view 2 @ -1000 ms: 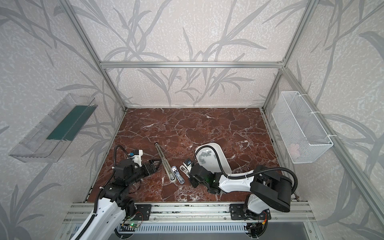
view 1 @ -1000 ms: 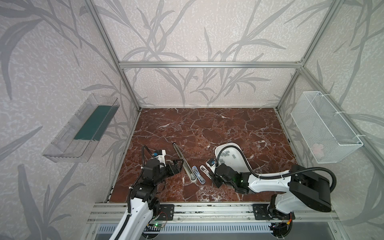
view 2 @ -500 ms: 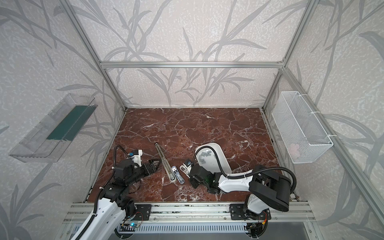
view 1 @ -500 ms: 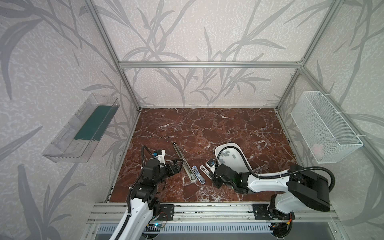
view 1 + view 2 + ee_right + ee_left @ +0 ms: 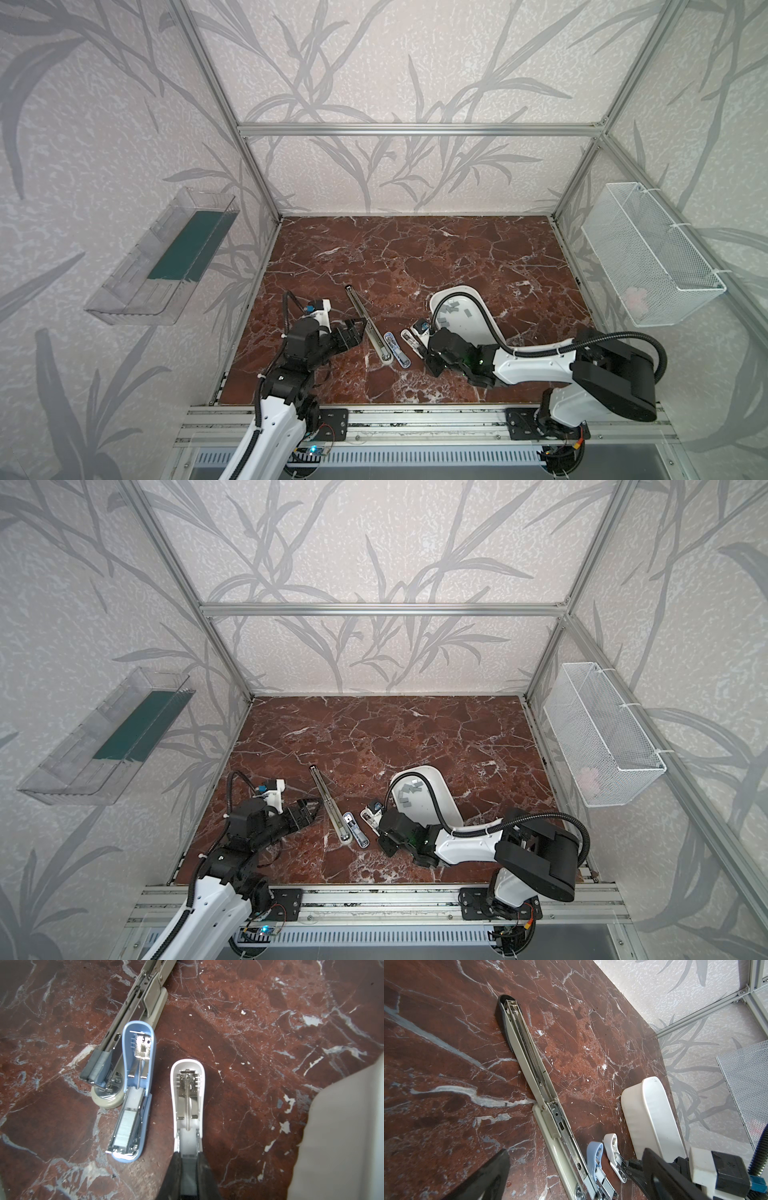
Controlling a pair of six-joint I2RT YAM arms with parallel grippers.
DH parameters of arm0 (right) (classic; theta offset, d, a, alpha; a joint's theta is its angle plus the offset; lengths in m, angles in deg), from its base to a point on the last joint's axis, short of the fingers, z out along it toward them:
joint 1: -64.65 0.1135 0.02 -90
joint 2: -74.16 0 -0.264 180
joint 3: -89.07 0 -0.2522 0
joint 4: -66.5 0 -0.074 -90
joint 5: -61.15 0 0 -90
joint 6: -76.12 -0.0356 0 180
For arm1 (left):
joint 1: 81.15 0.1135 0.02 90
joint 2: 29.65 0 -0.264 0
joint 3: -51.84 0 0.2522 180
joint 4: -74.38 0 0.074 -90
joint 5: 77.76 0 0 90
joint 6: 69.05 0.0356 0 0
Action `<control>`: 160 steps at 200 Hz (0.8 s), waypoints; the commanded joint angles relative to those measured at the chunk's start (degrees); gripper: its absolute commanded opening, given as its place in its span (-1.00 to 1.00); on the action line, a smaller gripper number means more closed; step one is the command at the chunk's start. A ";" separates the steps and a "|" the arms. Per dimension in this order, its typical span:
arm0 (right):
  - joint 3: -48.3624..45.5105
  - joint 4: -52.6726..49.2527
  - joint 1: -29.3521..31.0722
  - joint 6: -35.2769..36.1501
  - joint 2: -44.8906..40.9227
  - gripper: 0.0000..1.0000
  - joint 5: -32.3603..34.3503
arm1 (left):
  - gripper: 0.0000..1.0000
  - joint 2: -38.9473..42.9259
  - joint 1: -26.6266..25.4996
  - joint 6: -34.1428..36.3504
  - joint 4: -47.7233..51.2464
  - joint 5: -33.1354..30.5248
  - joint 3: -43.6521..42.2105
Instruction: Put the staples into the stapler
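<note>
The table (image 5: 415, 257) is dark red-brown marble with thin white veins, and the walls (image 5: 374, 75) are pale with a grey leaf pattern. Just beside the long beige stapler (image 5: 529, 1064) lie a light blue stapler (image 5: 133, 1093) and a white stapler (image 5: 187, 1093), both shiny silver inside. Farther from the beige stapler, the tray (image 5: 654, 1115) is white and its staples (image 5: 452, 307) are dull grey.

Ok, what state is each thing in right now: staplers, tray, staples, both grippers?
Long stapler: opened flat, some staples inside.
Blue stapler: open, loaded.
White stapler: open, lid folded back.
Tray: holds loose staples.
Left gripper: open, empty, beside the long stapler.
Right gripper: shut on a grey strip, likely staples, over the white stapler's channel.
</note>
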 commanded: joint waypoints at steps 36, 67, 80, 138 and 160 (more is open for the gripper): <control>0.99 -3.29 0.33 -0.39 -1.19 -0.78 0.97 | 0.99 0.75 -0.24 0.18 0.53 -0.70 -0.12; 0.21 -4.78 0.55 -0.88 -3.30 -0.67 0.88 | 0.99 0.87 -0.22 0.18 0.58 -0.80 -0.16; -0.31 -5.11 0.50 -1.11 -4.24 -0.65 1.01 | 0.99 0.90 -0.18 0.15 0.59 -0.80 -0.16; -0.17 -5.13 0.54 -1.03 -4.33 -0.58 0.64 | 0.99 0.86 -0.18 0.18 0.58 -0.81 -0.14; 0.07 -4.75 0.52 -1.05 -3.78 -0.58 0.42 | 0.99 0.94 -0.19 0.16 0.56 -0.86 -0.14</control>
